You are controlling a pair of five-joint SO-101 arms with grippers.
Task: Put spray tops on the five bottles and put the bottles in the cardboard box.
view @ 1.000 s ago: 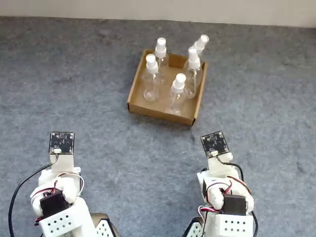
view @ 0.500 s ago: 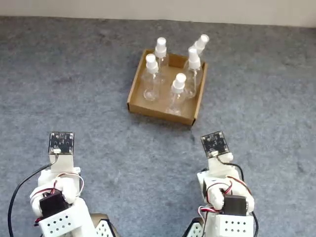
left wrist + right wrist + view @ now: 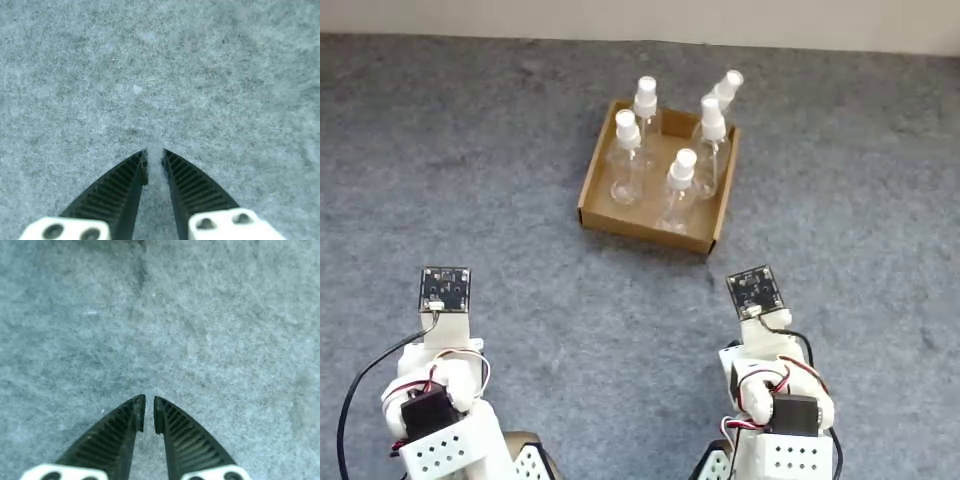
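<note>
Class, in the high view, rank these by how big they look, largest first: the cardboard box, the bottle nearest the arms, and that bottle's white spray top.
1. cardboard box
2. bottle nearest the arms
3. spray top
All three sit together, so nearness hardly affects this order.

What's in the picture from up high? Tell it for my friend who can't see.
Five clear bottles with white spray tops stand in a cardboard box on a grey table; one at the back leans. Two robot arms sit at the near edge.
</note>
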